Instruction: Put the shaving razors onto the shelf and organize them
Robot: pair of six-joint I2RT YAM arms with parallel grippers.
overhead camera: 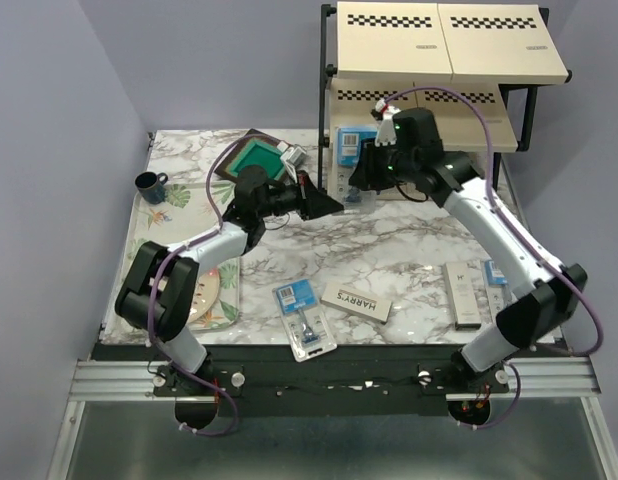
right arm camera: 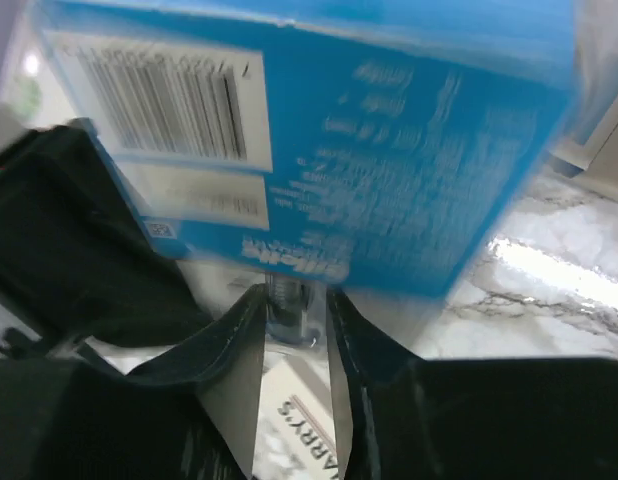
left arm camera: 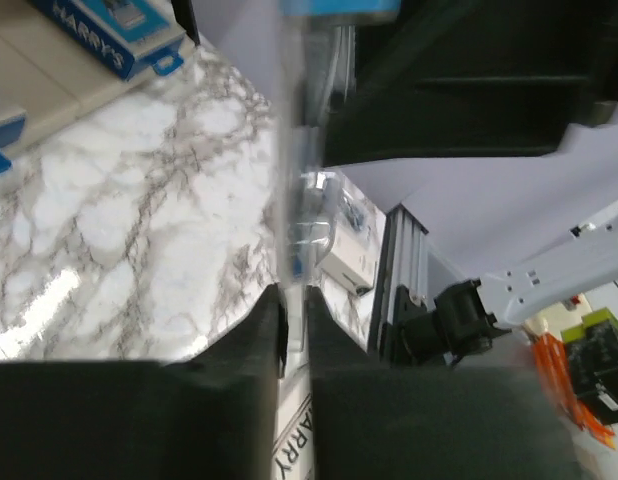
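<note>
A clear blister pack with a light-blue card (overhead camera: 354, 147) hangs upright in front of the shelf (overhead camera: 449, 40), well above the marble table. My right gripper (overhead camera: 362, 183) is partly open around its razor bubble; in the right wrist view the card (right arm camera: 369, 150) fills the top above the gripper (right arm camera: 294, 300). My left gripper (overhead camera: 337, 205) is shut on the pack's thin clear edge (left arm camera: 292, 200), seen edge-on in the left wrist view above the gripper (left arm camera: 294, 310). A blue box (left arm camera: 109, 30) lies on the shelf's bottom board.
On the table lie a blister pack (overhead camera: 304, 315), a white HARRY'S box (overhead camera: 357, 301), a second long box (overhead camera: 462, 293) and another blister pack (overhead camera: 496, 275) at the right. A dark frame with green centre (overhead camera: 257, 160), a mug (overhead camera: 151, 185) and a floral tray (overhead camera: 204, 290) are on the left.
</note>
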